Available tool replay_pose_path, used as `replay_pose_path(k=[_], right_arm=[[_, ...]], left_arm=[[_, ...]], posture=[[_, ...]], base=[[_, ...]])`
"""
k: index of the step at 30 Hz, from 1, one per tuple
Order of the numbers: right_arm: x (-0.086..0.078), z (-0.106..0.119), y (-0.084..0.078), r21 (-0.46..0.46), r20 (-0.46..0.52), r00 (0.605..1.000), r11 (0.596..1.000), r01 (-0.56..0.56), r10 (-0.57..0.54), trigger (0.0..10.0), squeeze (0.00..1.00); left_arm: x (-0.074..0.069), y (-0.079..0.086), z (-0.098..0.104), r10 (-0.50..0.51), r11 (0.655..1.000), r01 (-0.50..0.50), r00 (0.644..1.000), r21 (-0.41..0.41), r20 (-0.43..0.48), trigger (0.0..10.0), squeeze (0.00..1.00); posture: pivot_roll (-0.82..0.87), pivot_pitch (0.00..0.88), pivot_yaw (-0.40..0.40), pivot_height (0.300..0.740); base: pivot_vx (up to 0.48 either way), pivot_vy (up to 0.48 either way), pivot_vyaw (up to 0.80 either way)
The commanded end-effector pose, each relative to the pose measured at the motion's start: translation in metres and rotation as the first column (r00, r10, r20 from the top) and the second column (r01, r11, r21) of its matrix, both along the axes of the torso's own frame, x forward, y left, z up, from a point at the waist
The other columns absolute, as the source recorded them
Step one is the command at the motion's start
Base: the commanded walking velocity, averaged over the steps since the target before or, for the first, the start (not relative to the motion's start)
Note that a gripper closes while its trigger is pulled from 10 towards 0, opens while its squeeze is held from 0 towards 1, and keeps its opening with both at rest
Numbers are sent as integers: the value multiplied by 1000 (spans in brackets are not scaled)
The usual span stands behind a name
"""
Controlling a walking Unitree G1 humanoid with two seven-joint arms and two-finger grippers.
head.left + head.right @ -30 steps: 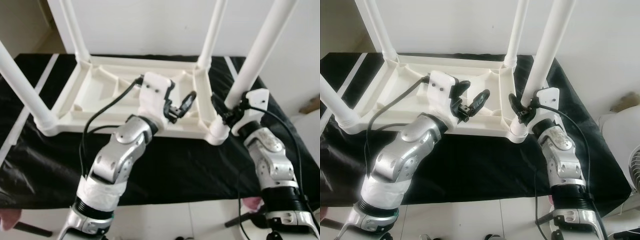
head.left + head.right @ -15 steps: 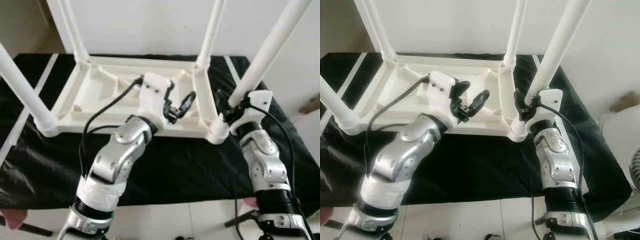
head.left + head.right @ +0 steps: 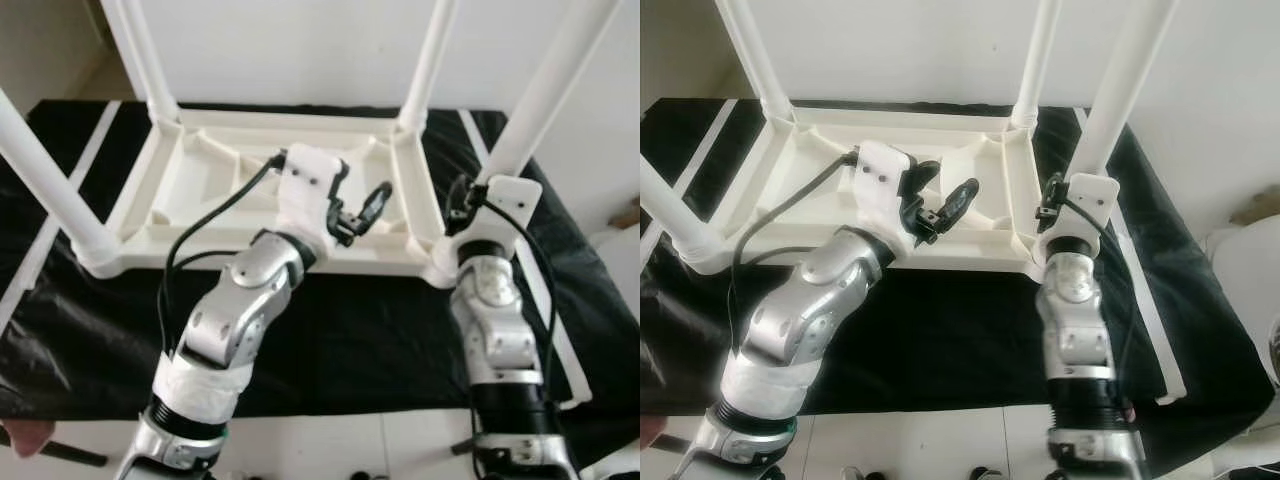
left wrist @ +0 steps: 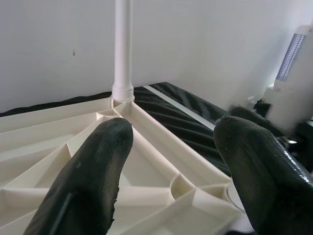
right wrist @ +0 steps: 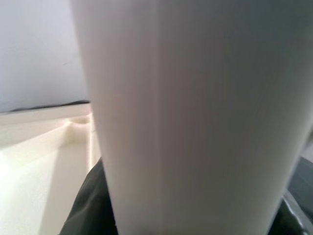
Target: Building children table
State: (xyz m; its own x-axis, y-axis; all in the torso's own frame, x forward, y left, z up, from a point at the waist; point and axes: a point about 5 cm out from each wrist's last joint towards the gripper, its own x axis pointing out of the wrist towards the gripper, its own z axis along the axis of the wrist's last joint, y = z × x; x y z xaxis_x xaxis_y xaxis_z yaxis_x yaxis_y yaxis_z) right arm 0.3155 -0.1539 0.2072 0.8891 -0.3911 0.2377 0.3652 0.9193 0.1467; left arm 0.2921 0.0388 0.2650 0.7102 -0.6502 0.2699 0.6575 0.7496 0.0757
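Observation:
A white children's table lies upside down on a black cloth, its ribbed underside facing up and all legs standing. My right gripper is at the base of the near right leg and is shut on it; in the right wrist view that leg stands between the dark fingers. My left gripper hovers open above the underside, right of its middle. Along its fingers, the left wrist view looks at the far right leg.
The near left leg, far left leg and far right leg stand around the frame. The black cloth has white stripes and ends at a tiled floor by my feet. A white wall is close behind.
My right forearm has swung leftward, from out at the right to straight in front of the near right leg, still holding it. The left arm has stayed put.

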Motion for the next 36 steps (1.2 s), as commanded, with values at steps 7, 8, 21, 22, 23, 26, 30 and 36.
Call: replay_pose_path(k=[7, 8, 21, 22, 23, 26, 30, 36], right_arm=[[-9, -44, 4, 149, -165, 986, 988, 50, -25, 10000, 0], [-9, -43, 2, 154, -164, 986, 986, 61, -35, 10000, 0], [-14, -40, -6, 126, -154, 986, 989, 78, -58, 10000, 0], [-13, -40, -7, 120, -146, 988, 990, 73, -56, 10000, 0], [-13, -38, -8, 108, -134, 990, 992, 63, -49, 10000, 0], [-12, -35, -9, 94, -106, 994, 995, 33, -22, 10000, 1000], [-10, -26, -10, 54, -47, 997, 997, -56, 58, 10000, 1000], [-7, -17, -15, 41, 19, 977, 976, -215, 214, 10000, 1000]], left_arm=[[-5, -3, -1, -42, 999, 42, 999, -1, -3, 10000, 0], [-5, -3, -1, -44, 999, 44, 999, 1, -2, 10000, 0], [-6, -5, -2, -52, 999, 52, 999, -1, -4, 10000, 0], [-6, -5, -3, -53, 999, 53, 999, -1, -4, 10000, 0], [-6, -5, -3, -54, 999, 54, 999, -2, -4, 10000, 0], [-6, -6, -3, -56, 998, 56, 998, -2, -5, 10000, 0], [-7, -6, -3, -60, 998, 60, 998, 0, -4, 10000, 0], [-7, -8, -3, -67, 998, 67, 998, -2, -5, 10000, 0]], posture=[[-115, 172, -14, 740], [-117, 171, -12, 740], [-122, 161, -18, 740], [-122, 160, -18, 740], [-122, 158, -19, 740], [-124, 153, -20, 740], [-125, 146, -21, 740], [-129, 138, -20, 740]], base=[[0, 0, 0], [0, 0, 0], [0, 0, 0], [0, 0, 0], [0, 0, 0], [0, 0, 0], [0, 0, 0], [0, 0, 0]])
